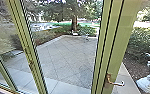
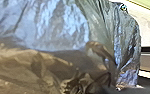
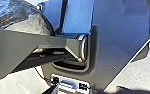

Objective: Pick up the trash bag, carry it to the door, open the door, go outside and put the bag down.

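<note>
The trash bag (image 2: 61, 27) bulges beside the robot (image 3: 116, 45), close at its left wrist. Whether the left jaws or the right jaws are spread or pinching it, I cannot tell. The green-framed door (image 1: 117, 42) stands ahead of the robot.

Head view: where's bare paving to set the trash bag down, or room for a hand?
Set-down: mid-yard paving, between green frames and tree. Crowded: tree base; right side, with door handle and bush. Hand between frames: can't tell if glass fills it.
</note>
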You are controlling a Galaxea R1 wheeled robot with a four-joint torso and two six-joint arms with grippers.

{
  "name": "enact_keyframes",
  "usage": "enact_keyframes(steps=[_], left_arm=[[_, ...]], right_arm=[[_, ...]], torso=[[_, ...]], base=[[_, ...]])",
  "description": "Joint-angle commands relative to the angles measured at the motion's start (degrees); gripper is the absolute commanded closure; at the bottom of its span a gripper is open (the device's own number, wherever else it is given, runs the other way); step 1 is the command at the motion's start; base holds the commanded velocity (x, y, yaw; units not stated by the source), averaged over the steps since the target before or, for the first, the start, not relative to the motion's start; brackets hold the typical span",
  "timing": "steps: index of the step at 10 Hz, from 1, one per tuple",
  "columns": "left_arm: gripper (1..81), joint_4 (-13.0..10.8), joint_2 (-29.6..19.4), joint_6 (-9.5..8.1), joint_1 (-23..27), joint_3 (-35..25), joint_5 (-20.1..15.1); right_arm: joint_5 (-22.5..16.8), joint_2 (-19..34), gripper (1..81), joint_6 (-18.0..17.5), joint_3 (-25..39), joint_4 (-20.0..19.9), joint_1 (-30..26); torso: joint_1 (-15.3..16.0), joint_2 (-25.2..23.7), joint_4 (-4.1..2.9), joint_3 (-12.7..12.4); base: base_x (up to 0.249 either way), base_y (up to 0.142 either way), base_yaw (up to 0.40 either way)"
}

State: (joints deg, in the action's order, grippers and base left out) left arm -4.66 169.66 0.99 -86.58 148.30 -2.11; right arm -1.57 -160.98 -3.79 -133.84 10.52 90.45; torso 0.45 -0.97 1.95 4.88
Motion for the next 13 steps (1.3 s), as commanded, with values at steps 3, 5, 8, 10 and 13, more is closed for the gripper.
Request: enact_keyframes(steps=[3, 5, 8, 10, 13], left_arm=[[81.1, 0.61, -7.13, -0.55, 1.80, -12.32, -3.78], [81.1, 0.70, -7.40, -0.55, 1.80, -12.86, -3.87], [81.1, 0.61, -6.61, -0.46, 1.80, -12.77, -3.96], [81.1, 0.27, -6.43, -0.20, 1.28, -12.68, -3.35], [81.1, 0.00, -4.85, 0.07, 1.19, -11.36, -3.60]], right_arm=[[-1.94, 16.27, 1.0, -0.16, 22.83, -0.15, -1.54], [-1.86, 19.88, 1.0, -0.16, 26.10, -0.85, -1.54], [-0.19, 27.94, 1.0, -0.16, 36.00, -0.76, -1.54], [-0.10, 33.38, 1.0, -0.16, 43.10, -0.76, -1.81], [2.45, 42.55, 1.0, -0.16, 53.08, -1.29, -2.33]], torso=[[0.00, 0.00, 0.00, 0.00], [0.00, 0.00, 0.00, 0.00], [0.00, 0.00, 0.00, 0.00], [0.00, 0.00, 0.00, 0.00], [0.00, 0.00, 0.00, 0.00]], base=[[0.000, 0.000, 0.000], [0.000, 0.000, 0.000], [0.000, 0.000, 0.000], [0.000, 0.000, 0.000], [0.000, 0.000, 0.000]])
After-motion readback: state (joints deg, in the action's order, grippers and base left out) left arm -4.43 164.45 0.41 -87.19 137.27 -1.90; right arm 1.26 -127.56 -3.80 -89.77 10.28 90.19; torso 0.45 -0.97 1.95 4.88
